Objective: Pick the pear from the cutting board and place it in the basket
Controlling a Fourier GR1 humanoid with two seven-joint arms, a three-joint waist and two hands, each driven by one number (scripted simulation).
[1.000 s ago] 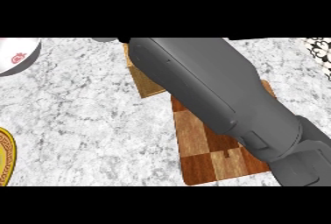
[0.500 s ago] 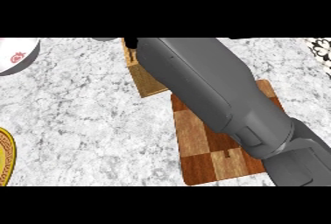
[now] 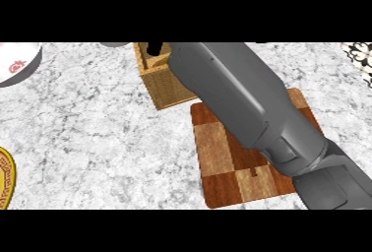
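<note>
My right forearm (image 3: 247, 108) runs from the lower right up to the top middle, crossing the wooden cutting board (image 3: 222, 162) and covering much of it. Only a small black part of my right hand (image 3: 154, 48) shows, at the mouth of the tan wooden basket (image 3: 166, 86), which stands just beyond the board's far left corner. The rest of the hand is hidden behind the forearm. No pear shows anywhere; the bare part of the board holds nothing. My left hand is out of the picture.
A white bowl with red marks (image 3: 16, 64) sits at the top left. A yellow patterned plate (image 3: 6, 179) pokes in at the left edge. A black-and-white patterned object (image 3: 360, 55) lies at the top right corner. Grey marble counter (image 3: 87, 138) spreads left of the board.
The right forearm has shifted slightly, and a bit more of the black hand now shows over the basket's opening. Nothing else has moved.
</note>
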